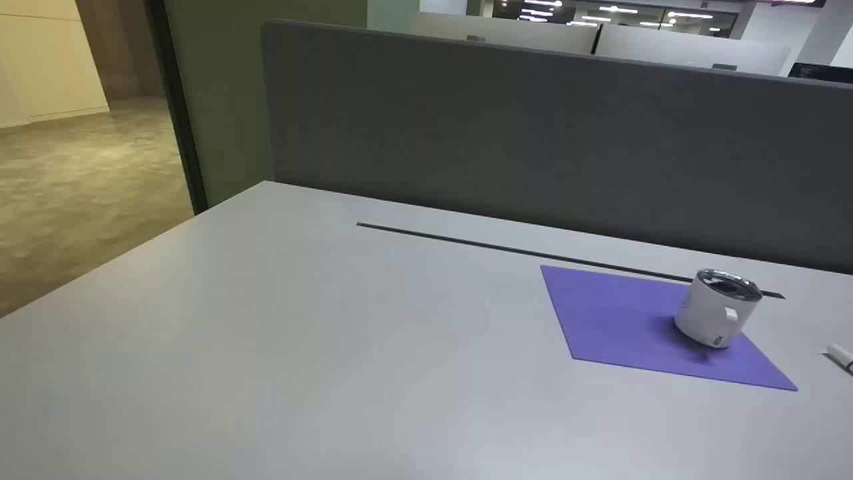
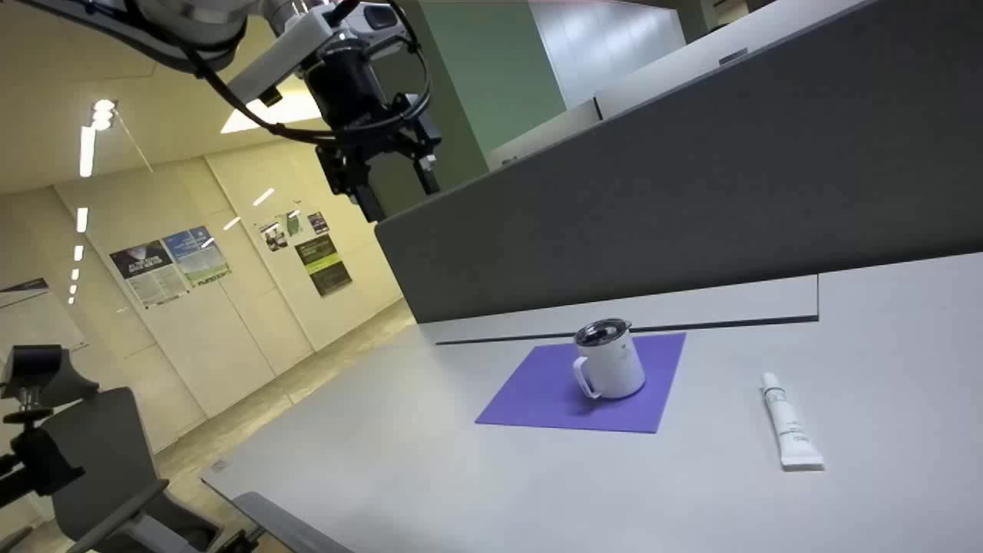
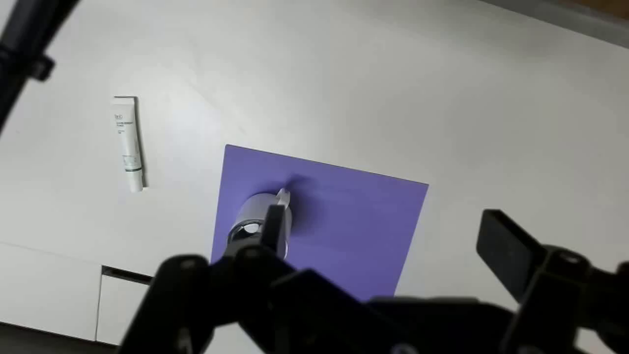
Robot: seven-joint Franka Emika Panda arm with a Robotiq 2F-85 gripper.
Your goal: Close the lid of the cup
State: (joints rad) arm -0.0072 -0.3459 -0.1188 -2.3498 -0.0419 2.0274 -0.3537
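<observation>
White cup (image 2: 615, 370) on purple mat (image 2: 541, 393), jaws wide apart

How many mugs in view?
1: a white mug on the purple mat, in all three views. In the wrist view the pincer partly covers it; any behind the gray divider would be hidden.
</observation>
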